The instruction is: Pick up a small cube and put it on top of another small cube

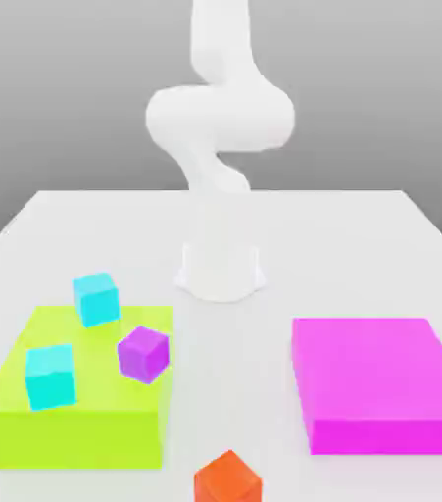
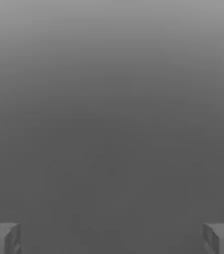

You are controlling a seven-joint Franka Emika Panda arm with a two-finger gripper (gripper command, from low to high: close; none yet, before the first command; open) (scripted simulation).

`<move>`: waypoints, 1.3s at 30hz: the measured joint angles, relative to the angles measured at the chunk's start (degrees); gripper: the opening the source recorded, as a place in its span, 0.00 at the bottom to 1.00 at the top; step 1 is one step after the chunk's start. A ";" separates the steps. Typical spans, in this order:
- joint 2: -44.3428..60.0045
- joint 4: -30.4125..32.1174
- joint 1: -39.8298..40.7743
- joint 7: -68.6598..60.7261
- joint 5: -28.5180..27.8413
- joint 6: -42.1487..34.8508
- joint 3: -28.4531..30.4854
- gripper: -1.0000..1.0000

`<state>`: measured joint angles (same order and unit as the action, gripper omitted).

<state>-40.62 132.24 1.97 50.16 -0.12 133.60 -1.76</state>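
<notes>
1. The gripper (image 2: 112, 239) is spread wide with nothing between its fingers; the orange cube (image 1: 228, 478) sits on the table (image 1: 234, 392), beyond the gap between the green block (image 1: 77, 438) and magenta block (image 1: 391, 436).
2. The orange cube stands corner-on in the exterior view, so a grasp not turned to match its faces could pinch the edges and spin it.
3. Stacking could fail by an off-centre release: the cyan cube (image 1: 50, 377) near the green block's front edge offers a small top, and a nudge might topple it.
4. The purple cube (image 1: 144, 355) sits close to both that one and the rear cyan cube (image 1: 96, 300), so a low, wide gripper could knock it.
5. All surfaces look plain and untextured; the blocks are broad, flat slabs.
</notes>
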 joint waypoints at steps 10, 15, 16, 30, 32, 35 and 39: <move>21.06 1.80 6.46 19.10 -2.67 7.19 -6.47 0.50; 31.49 2.68 8.22 29.15 -4.92 10.70 -8.33 0.50; 33.59 2.86 8.30 31.18 -5.40 11.40 -8.41 0.50; 62.34 3.87 5.97 51.91 -7.46 24.04 -6.07 0.50; 66.11 3.18 5.01 52.78 -8.46 27.00 -4.89 0.00; 66.11 3.17 5.01 52.79 -8.48 27.08 -4.90 0.00; 66.33 3.14 4.94 52.88 -8.54 27.27 -4.82 0.00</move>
<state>25.71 135.38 6.91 103.04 -8.66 160.87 -6.58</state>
